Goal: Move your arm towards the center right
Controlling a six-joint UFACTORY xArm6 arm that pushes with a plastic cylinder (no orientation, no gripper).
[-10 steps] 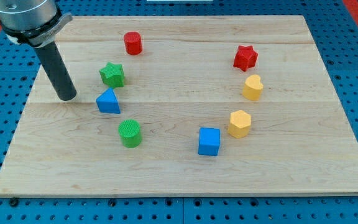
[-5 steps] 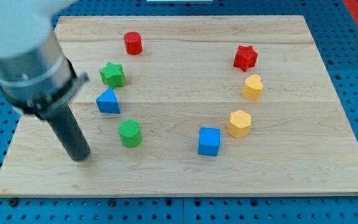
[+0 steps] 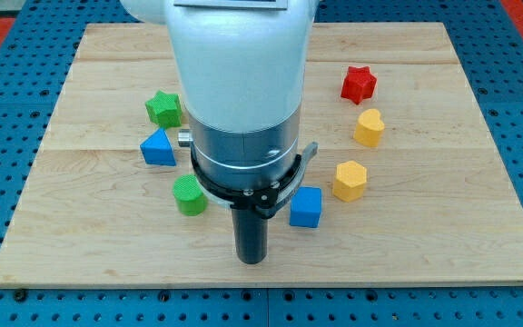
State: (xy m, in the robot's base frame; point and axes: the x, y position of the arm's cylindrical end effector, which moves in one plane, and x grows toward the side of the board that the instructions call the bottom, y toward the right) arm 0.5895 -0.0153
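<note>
The end effector is a bare rod with nothing to open or close, and my tip (image 3: 251, 260) rests near the surface's (image 3: 479, 245) bottom edge, between the green cylinder (image 3: 189, 195) and the blue cube (image 3: 306, 206), holding nothing. The blocks look light and rigid, so they probably slide at any touch. The centre right is beyond the yellow hexagonal block (image 3: 350, 180) and the yellow heart-like block (image 3: 368, 127), where open room remains before the edge.

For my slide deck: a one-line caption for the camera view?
My tip rests near the board's bottom edge, between green cylinder and blue cube.
</note>
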